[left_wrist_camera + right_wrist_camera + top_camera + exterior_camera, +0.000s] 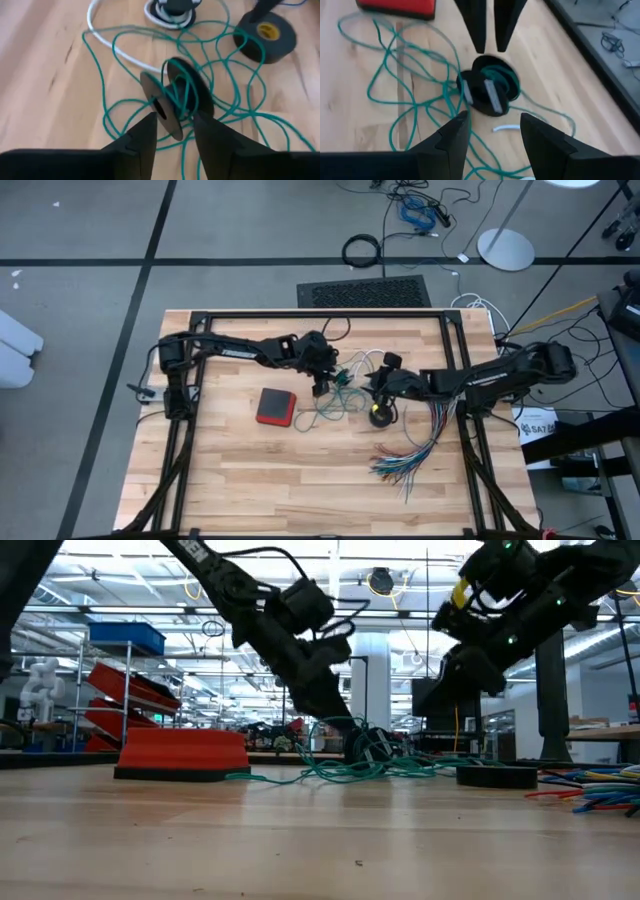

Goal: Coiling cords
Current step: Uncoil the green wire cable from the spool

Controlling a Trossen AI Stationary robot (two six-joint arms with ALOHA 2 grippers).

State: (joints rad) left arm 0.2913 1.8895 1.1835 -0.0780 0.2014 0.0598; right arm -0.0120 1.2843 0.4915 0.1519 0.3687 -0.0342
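Observation:
A small black spool [175,95] with teal-green cord wound on it stands on its flange rims on the wooden table. The rest of the teal cord [107,120] [322,412] lies in loose loops around it. A white cord [110,47] runs to a round black-and-white piece [170,10] beyond the spool. My left gripper [175,119] [489,47] is open and slants down at the spool. My right gripper [493,119] [375,387] is open on the spool's [487,90] other side, a little short of it. My left gripper's open fingertips [150,125] are still a little short of the spool, coming slanting down from the table's left. The spool rests on the table.
A red box [276,406] [183,755] lies left of the cord loops. A black tape ring [265,37] [381,416] lies to their right. A fan of multicoloured wires [410,455] spreads toward the near right. The rest of the near half of the table [250,490] is bare wood.

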